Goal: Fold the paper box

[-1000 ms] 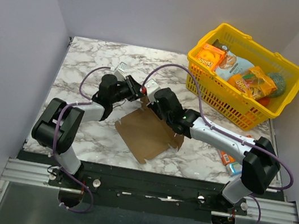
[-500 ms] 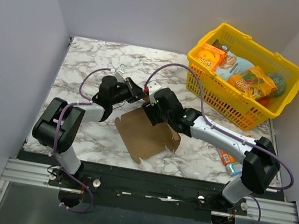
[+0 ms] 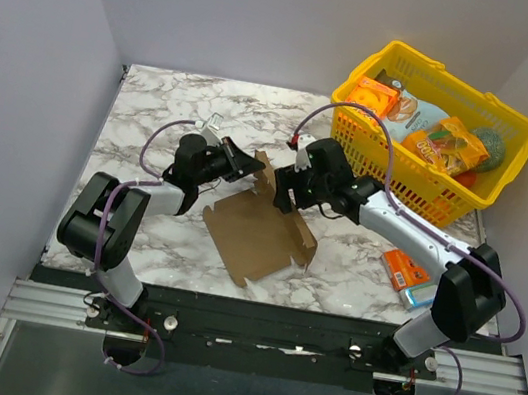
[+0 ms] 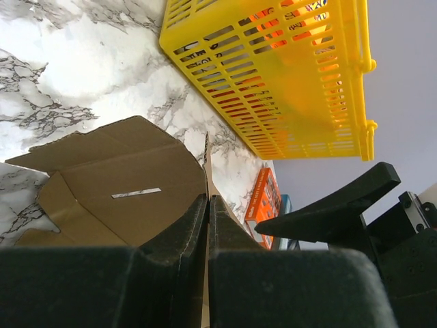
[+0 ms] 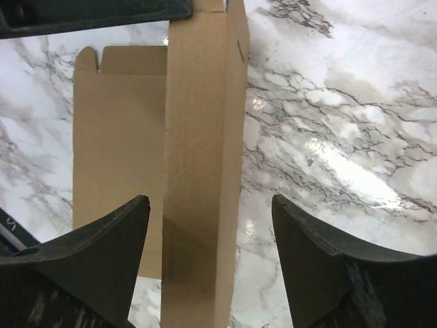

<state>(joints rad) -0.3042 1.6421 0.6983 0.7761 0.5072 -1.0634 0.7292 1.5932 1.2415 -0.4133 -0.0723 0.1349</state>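
Left of the yellow plastic basket, your left gripper pinches an edge of the brown cardboard box blank; your right gripper hangs spread over it.

Even, diffuse overhead light fills the top view, bright and sharp across the frame. The marble table carries no hard shadows, only a soft dark fringe under the paper box at centre. In the right wrist view, white glare patches sit on the marble at centre right. The dark fingers of the right gripper along the lower edge are soft and underexposed. In the left wrist view, the fingers of the left gripper blur across the bottom, and the yellow basket at the top glows vividly.
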